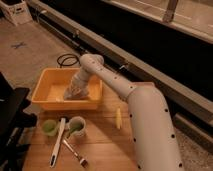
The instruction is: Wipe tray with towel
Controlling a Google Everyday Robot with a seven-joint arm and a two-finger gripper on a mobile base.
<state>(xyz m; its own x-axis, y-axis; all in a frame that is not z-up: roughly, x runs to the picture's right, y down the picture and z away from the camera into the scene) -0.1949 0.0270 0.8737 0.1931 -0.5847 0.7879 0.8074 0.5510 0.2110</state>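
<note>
My jaws (71, 93), closed on the towel (76, 90), sit inside the tray (45, 80) at centre-left. Wiping step; next: sweep across bare floor.

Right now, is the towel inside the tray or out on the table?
Inside. The towel sits within the tray walls, under the gripper, which reaches down into the tray and is shut on it.

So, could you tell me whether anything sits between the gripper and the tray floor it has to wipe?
Only the towel does. The gripper is down inside the tray, shut, apparently pressing the towel against the floor.
</note>
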